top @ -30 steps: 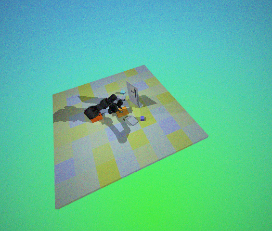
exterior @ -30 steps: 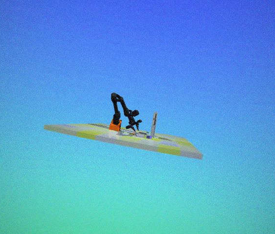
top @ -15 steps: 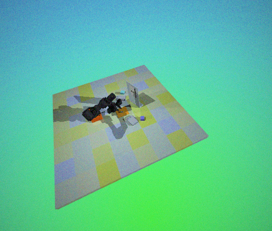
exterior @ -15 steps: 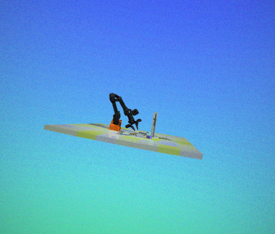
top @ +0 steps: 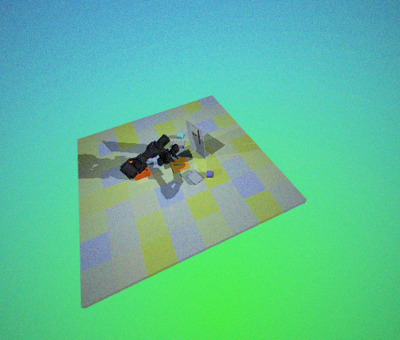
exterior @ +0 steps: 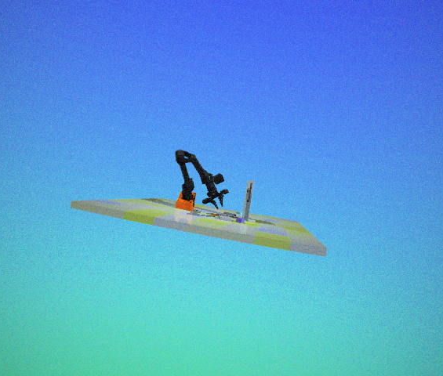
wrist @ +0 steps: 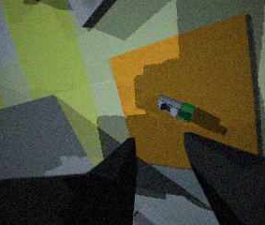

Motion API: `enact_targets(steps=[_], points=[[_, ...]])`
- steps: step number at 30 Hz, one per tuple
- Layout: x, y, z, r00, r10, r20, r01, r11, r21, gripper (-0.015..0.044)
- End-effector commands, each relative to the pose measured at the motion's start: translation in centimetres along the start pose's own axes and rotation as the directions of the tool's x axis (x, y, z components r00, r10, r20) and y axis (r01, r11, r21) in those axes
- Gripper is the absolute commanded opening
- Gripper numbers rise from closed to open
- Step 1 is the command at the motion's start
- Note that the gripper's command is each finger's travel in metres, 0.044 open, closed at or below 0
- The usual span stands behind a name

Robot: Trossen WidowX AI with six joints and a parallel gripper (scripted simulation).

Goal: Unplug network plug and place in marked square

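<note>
We find the plug (wrist: 177,109) lying flat on the orange marked square (wrist: 216,61), right of centre in the wrist view, its grey-white end pointing to the upper left and its green part toward the lower right; a dark shadow trails from it toward the lower right. Nothing touches it. The gripper (wrist: 159,152) hangs above it, its two dark fingers rising from the bottom edge of that frame, parted with only air between them and holding nothing. In the exterior view we see the gripper (exterior: 215,200) well above the tabletop (exterior: 197,230), near the frame's centre, with the arm (exterior: 190,170) arching up from its orange base (exterior: 185,201). To the right of the gripper stands the upright panel (exterior: 248,198), apart from it. In the top view the square (top: 180,165) lies between the base (top: 141,173) and the panel (top: 196,138); a grey slab (top: 194,177) and a small purple cube (top: 209,173) sit just to its lower right, and a small cyan block (top: 180,136) lies left of the panel.
</note>
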State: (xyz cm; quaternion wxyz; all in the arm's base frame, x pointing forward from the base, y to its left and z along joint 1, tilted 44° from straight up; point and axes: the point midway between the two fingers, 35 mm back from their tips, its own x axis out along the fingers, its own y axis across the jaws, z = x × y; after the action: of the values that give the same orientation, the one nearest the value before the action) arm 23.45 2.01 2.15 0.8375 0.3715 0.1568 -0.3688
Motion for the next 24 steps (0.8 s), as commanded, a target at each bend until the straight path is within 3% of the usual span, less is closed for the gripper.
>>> enact_targets(steps=[1, 24], points=[[-0.4, 0.5, 0.0, 1.0, 0.003, 0.002, -0.003, 1.0, 0.007, 0.0156], [-2.2, 1.7, -0.3, 1.0, -0.002, -0.001, 0.002, 1.0, 0.008, 0.0156]])
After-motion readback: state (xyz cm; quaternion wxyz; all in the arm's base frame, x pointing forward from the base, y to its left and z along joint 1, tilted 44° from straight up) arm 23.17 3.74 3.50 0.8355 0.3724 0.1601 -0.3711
